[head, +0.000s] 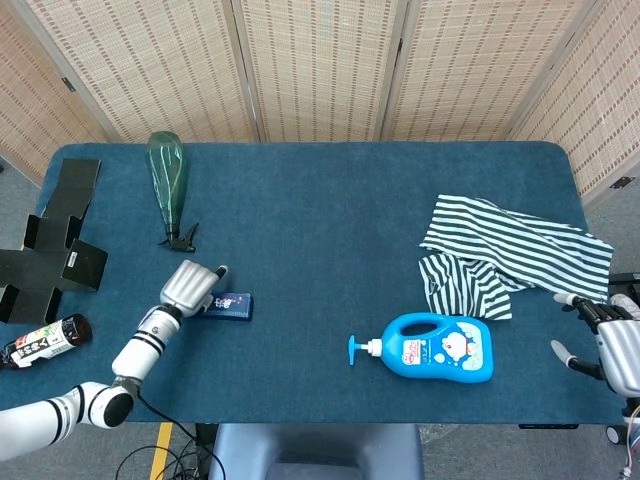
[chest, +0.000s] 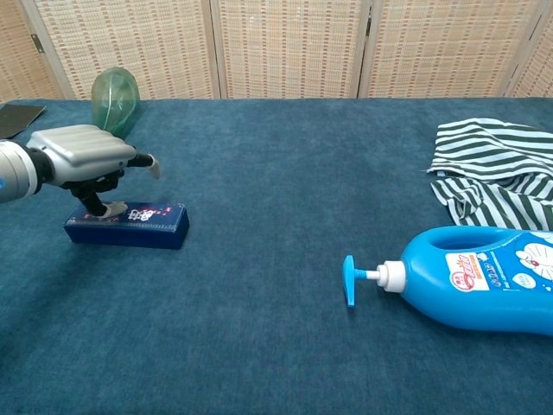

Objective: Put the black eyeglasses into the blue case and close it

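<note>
- Head view: the left hand (head: pixel 192 287) sits over the near-left part of the blue table (head: pixel 330 220), its fingers reaching down onto the left end of the blue case (head: pixel 229 306). The case lies flat and closed, stretching away to the right of those fingers. The eyeglasses cannot be seen.
- Head view: beyond the fingers lies a green spray bottle (head: pixel 168 182); to their left are black folded cards (head: pixel 52 245) and a dark bottle (head: pixel 40 342).
- Head view: the right hand (head: pixel 612 344) hangs at the table's near-right edge, fingers spread and holding nothing. Just beyond it lies a striped cloth (head: pixel 510 256), and to its left a blue pump bottle (head: pixel 440 348) on its side.
- Chest view: the left hand (chest: pixel 86 156) presses fingertips (chest: pixel 108 210) on the lid of the closed case (chest: pixel 130 225), without wrapping around it; one finger sticks out to the right. The green spray bottle (chest: pixel 114 97) lies behind.
- Chest view: the pump bottle (chest: pixel 471 278) and striped cloth (chest: pixel 492 171) lie far right of those fingers; the right hand is out of frame.
</note>
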Action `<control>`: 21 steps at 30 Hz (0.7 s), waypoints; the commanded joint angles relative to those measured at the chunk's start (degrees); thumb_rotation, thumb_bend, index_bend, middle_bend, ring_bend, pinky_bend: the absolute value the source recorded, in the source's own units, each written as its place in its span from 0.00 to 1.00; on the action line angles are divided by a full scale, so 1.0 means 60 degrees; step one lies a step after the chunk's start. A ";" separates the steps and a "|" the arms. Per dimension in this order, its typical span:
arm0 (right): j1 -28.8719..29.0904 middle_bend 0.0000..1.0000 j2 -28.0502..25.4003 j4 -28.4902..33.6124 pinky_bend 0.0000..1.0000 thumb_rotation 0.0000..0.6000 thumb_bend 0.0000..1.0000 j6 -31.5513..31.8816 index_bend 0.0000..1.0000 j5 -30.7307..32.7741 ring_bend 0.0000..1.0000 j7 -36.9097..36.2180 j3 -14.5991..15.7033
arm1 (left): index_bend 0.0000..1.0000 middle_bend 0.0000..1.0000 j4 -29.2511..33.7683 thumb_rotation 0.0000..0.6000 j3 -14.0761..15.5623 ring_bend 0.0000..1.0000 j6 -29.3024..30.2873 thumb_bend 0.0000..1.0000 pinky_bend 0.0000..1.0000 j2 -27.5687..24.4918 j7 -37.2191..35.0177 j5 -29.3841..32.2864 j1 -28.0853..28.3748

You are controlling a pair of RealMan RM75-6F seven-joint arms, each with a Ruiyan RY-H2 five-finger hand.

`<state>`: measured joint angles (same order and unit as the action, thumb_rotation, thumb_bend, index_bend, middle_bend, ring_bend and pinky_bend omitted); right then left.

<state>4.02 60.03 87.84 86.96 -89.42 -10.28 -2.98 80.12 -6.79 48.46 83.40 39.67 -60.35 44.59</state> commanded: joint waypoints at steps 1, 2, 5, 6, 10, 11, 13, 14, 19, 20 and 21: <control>0.0006 0.39 0.0001 0.0003 0.39 1.00 0.24 -0.0010 0.26 0.0008 0.45 0.0013 -0.0005 | 0.16 0.98 0.0755 1.00 0.0045 0.95 0.0091 0.40 0.99 -0.0469 0.0241 0.0583 -0.0012; 0.0007 0.39 0.0003 0.0002 0.39 1.00 0.24 -0.0011 0.26 0.0013 0.45 0.0019 -0.0008 | 0.16 0.98 0.1004 1.00 0.0064 0.95 0.0037 0.40 0.99 -0.0635 0.0270 0.0772 -0.0007; 0.0006 0.39 0.0009 0.0009 0.39 1.00 0.24 -0.0017 0.26 0.0019 0.45 0.0038 -0.0006 | 0.16 0.97 0.1830 1.00 0.0161 0.95 -0.0252 0.40 0.99 -0.1216 0.0264 0.1395 0.0055; 0.0007 0.39 0.0012 0.0011 0.39 1.00 0.24 -0.0019 0.26 0.0021 0.45 0.0043 -0.0006 | 0.16 0.97 0.2019 1.00 0.0216 0.95 -0.0308 0.40 0.98 -0.1353 0.0285 0.1513 0.0086; 0.0012 0.39 0.0014 0.0028 0.39 1.00 0.24 -0.0024 0.26 0.0020 0.45 0.0057 -0.0009 | 0.16 0.96 0.2305 1.00 0.0549 0.95 -0.0323 0.40 0.98 -0.1495 0.0424 0.1667 0.0170; 0.0015 0.39 0.0014 0.0034 0.39 1.00 0.24 -0.0029 0.26 0.0018 0.45 0.0061 -0.0008 | 0.16 0.96 0.2271 1.00 0.0635 0.95 -0.0329 0.40 0.98 -0.1435 0.0416 0.1728 0.0186; 0.0016 0.39 0.0010 0.0042 0.39 1.00 0.24 -0.0030 0.26 0.0014 0.45 0.0070 -0.0006 | 0.16 0.96 0.2168 1.00 0.0734 0.95 -0.0317 0.40 0.98 -0.1305 0.0370 0.1806 0.0202; 0.0013 0.39 0.0007 0.0047 0.39 1.00 0.24 -0.0025 0.26 0.0015 0.45 0.0073 -0.0006 | 0.17 0.96 0.2065 1.00 0.0800 0.95 -0.0263 0.40 0.98 -0.1195 0.0355 0.1795 0.0202; -0.0012 0.39 -0.0019 0.0074 0.39 1.00 0.24 0.0001 0.26 0.0032 0.45 0.0095 -0.0005 | 0.22 0.96 0.1484 1.00 0.0967 0.95 0.0194 0.40 0.98 -0.0608 0.0135 0.1346 0.0063; -0.0016 0.39 -0.0019 0.0082 0.39 1.00 0.24 0.0003 0.26 0.0029 0.45 0.0105 -0.0001 | 0.23 0.96 0.1340 1.00 0.0968 0.95 0.0248 0.40 0.98 -0.0475 -0.0039 0.1217 0.0018; -0.0019 0.39 -0.0019 0.0085 0.39 1.00 0.24 0.0003 0.26 0.0028 0.45 0.0109 0.0003 | 0.26 0.96 0.1229 1.00 0.0967 0.95 0.0297 0.40 0.98 -0.0379 -0.0183 0.1099 -0.0023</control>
<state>3.91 59.92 88.36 86.97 -89.25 -9.63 -2.96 88.51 -1.20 49.49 79.99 39.89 -52.57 44.96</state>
